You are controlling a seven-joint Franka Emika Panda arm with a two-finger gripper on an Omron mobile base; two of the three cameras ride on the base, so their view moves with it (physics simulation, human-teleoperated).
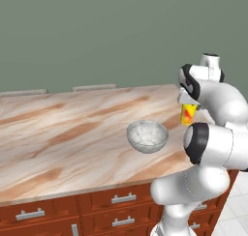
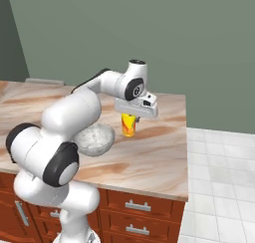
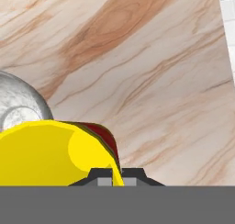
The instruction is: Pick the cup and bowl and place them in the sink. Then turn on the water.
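The yellow cup (image 2: 128,125) with red-orange marks hangs upright under my gripper (image 2: 131,116), which is shut on its rim near the counter's right end. In the hand view the cup (image 3: 50,154) is very close, and the fingertips (image 3: 104,178) pinch its wall. I cannot tell whether its base touches the counter. The speckled grey-white bowl (image 1: 147,135) sits on the counter just left of the cup, also seen from the right base camera as the bowl (image 2: 94,139), partly behind my arm. The sink and the water are out of view.
The beige-brown marbled counter (image 1: 58,133) stretches far to the left. Its right edge (image 2: 187,152) drops to a white tiled floor (image 2: 219,177). Brown drawers (image 1: 121,199) with silver handles run below the front edge.
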